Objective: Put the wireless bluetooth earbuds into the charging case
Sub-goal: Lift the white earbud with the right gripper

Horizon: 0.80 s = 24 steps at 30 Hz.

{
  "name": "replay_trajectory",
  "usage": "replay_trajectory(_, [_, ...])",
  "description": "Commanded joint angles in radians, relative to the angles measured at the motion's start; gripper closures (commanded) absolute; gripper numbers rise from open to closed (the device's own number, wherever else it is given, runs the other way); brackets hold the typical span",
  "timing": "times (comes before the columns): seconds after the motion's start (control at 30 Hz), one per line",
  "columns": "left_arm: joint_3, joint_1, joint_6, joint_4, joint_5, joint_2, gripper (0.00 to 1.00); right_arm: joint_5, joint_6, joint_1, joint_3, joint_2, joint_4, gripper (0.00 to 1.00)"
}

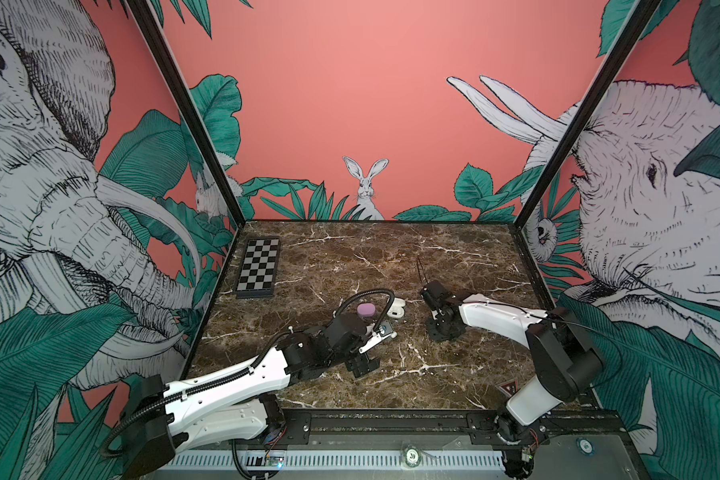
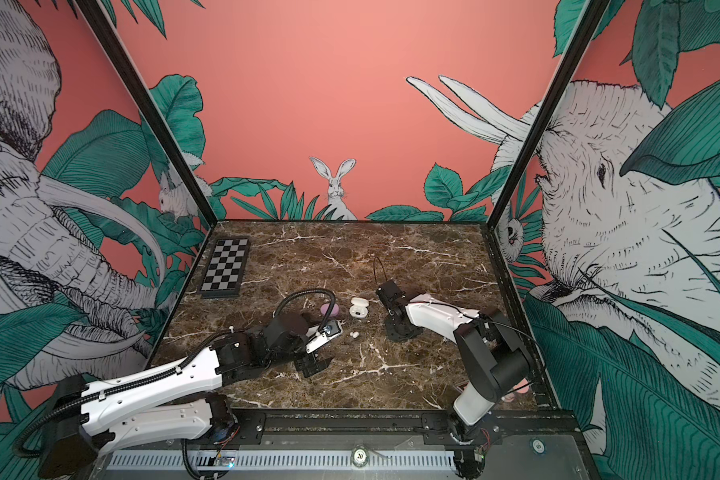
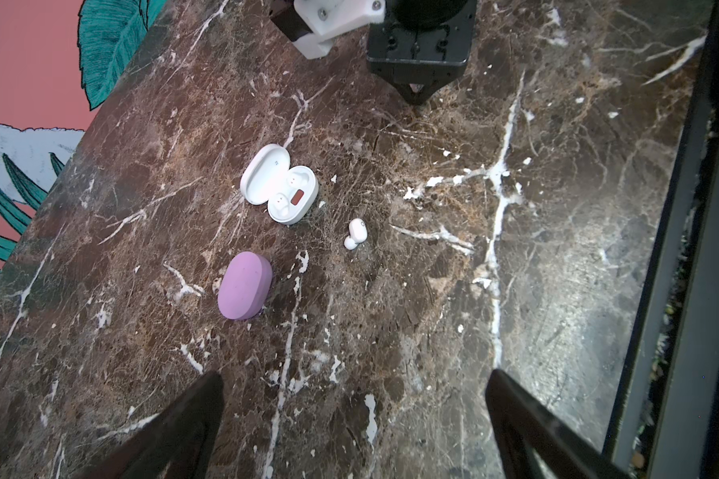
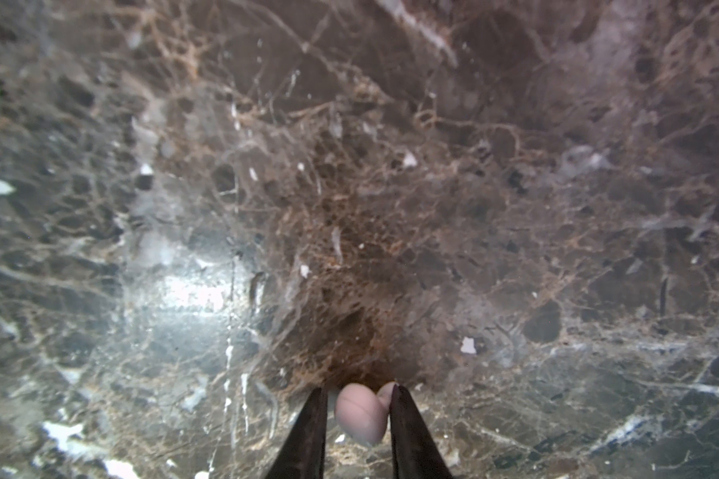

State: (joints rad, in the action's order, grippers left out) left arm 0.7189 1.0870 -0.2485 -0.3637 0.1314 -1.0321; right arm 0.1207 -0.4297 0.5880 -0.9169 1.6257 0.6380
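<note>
1. Straddling a pale lilac earbud (image 4: 360, 414) on the desk (image 4: 349, 186) with the right gripper (image 4: 358, 390): jaws narrow, one finger (image 4: 411, 431) against the bud, a sliver of gap at the other; cannot tell whether truly clamped.
2. Hiding that bud in both top views beneath the right gripper (image 1: 441, 336) (image 2: 398, 336), planted tip-down to the right of the two cases; fingertips themselves lost against the dark marble there.
3. Hovering above the desk with the left gripper (image 3: 354, 373) spread wide, nothing between its fingers; only two dark fingertips (image 3: 192, 414) showing in the left wrist view, cut off at the frame edge.
4. Lying open at mid-desk: white charging case (image 3: 279, 184), lid folded back, both sockets showing their contact dots; partly masked by a black cable (image 1: 387, 301) in a top view.
5. Sitting shut just beside it: lilac case (image 3: 245, 286), contents unseen, partly covered by the left arm (image 2: 283, 332) in a top view.
6. Resting loose near the white charging case yet apart from it: white earbud (image 3: 354, 234), too small to tell one bud from two touching; a mere speck in a top view (image 2: 353, 333).
</note>
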Motion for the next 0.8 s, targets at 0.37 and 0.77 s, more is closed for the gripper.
replay_trajectory(0.37, [-0.007, 0.004, -0.015, 0.011, 0.004, 0.002, 0.01, 0.038, 0.003, -0.005, -0.010, 0.025, 0.041, 0.79])
replay_trajectory(0.77, [-0.007, 0.004, -0.017, 0.011, 0.007, 0.001, 0.01, 0.041, -0.001, -0.005, -0.038, -0.017, 0.076, 0.84])
